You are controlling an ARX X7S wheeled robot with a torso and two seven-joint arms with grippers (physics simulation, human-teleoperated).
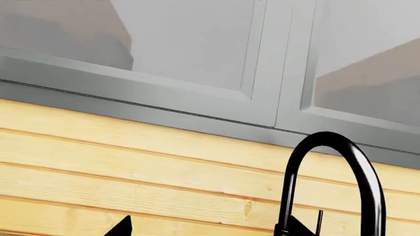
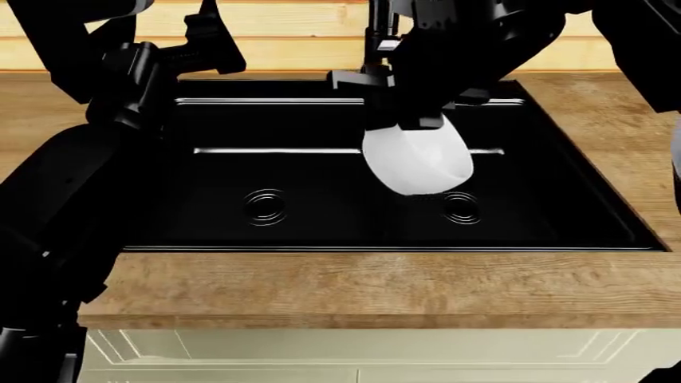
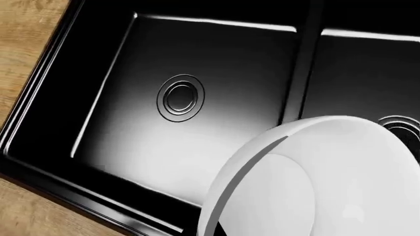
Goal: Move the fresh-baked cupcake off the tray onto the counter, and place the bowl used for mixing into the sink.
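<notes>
The right arm reaches in over the sink, and its gripper holds the white bowl by the rim, tipped steeply on its side above the right basin, near the drain. The left gripper hangs over the sink's back left corner, carrying nothing. Wood-grain counter runs along the front edge.

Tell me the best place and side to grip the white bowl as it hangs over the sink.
Grip the bowl by its thin upper rim, from above: it hangs tilted on edge over the sink, and its smooth curved wall offers no other hold.
</notes>
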